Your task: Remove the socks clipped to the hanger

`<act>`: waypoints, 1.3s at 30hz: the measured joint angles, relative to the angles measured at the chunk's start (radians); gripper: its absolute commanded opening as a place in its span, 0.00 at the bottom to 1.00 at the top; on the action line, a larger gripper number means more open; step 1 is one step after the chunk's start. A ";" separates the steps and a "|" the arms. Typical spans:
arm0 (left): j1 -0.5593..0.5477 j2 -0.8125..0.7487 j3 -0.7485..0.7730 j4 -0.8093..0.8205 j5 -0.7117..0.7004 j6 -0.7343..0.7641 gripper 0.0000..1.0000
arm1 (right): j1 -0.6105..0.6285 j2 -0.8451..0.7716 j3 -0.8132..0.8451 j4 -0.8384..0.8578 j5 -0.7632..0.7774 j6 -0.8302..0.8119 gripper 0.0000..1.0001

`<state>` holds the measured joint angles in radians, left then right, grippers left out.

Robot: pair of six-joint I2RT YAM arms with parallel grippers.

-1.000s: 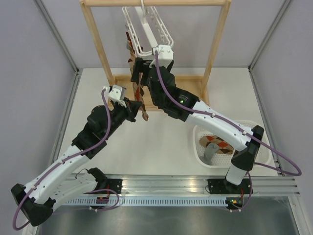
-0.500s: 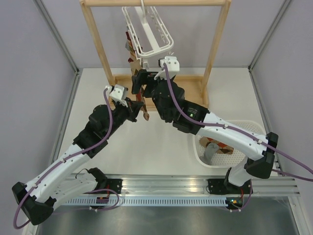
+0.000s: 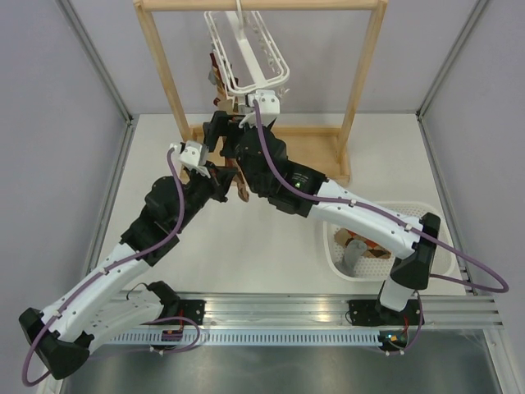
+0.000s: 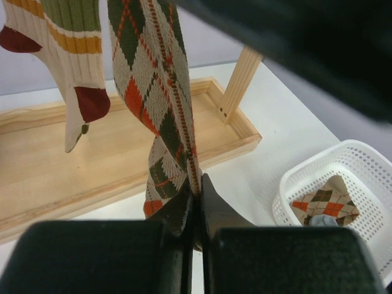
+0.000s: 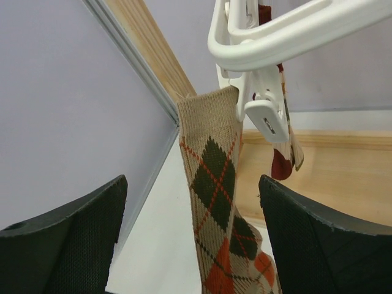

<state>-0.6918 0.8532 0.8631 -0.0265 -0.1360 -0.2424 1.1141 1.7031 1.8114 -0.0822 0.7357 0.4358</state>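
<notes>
Over the last second the right hand [image 5: 191, 202] has swung away from the near end of the hanger [image 5: 294, 37], dipped, then come back up and to the left. Its two fingers now stand spread wide on either side of the argyle sock [image 5: 211, 177], just under the cuff, with nothing between them but the hanging fabric and no contact that can be seen. A white clip [image 5: 266, 116] dangles from the hanger rail just beside that cuff, and the cuff itself appears pinned up at the rail.

The left hand [image 4: 197, 190] has barely moved. It stays pinched tight on the lower end of the same sock, drawing it down and toward the robot so the fabric hangs taut. The striped sock [image 4: 70, 73] hangs beside it, clear of both hands.

This looks like the set-up for the release: one hand tensions the sock while the other is placed to close near the clip and pull it free. The hanger hangs from the wooden rack [image 3: 160, 74] at the back of the counter [image 3: 246, 246]. The white basket [image 3: 426, 209] on the right already holds an argyle sock and a grey one, so part of the job is done, with at least these two left to take off.
</notes>
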 measured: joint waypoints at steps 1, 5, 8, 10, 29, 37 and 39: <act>-0.002 -0.002 0.000 0.000 0.007 0.000 0.02 | -0.002 0.011 0.015 0.000 0.000 -0.001 0.92; -0.006 -0.001 0.000 0.003 0.010 0.000 0.02 | -0.005 0.066 0.077 0.004 0.007 -0.006 0.92; -0.006 -0.001 0.000 0.002 0.011 0.000 0.02 | -0.005 0.098 0.108 0.006 0.023 -0.010 0.92; -0.006 0.000 0.000 0.000 0.015 0.001 0.02 | -0.006 0.122 0.135 0.007 0.027 -0.014 0.92; -0.006 0.008 0.000 -0.003 0.035 0.001 0.02 | -0.114 0.239 0.354 -0.038 0.048 -0.049 0.92; -0.006 0.014 0.000 -0.002 0.039 0.001 0.02 | -0.116 0.286 0.414 -0.069 0.053 -0.099 0.92; -0.006 0.016 0.000 -0.002 0.040 0.001 0.02 | -0.116 0.293 0.435 -0.070 0.058 -0.117 0.92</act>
<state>-0.6983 0.8692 0.8631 -0.0288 -0.0959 -0.2417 0.9985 1.9957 2.2463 -0.1520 0.7933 0.3183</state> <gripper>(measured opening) 0.033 0.924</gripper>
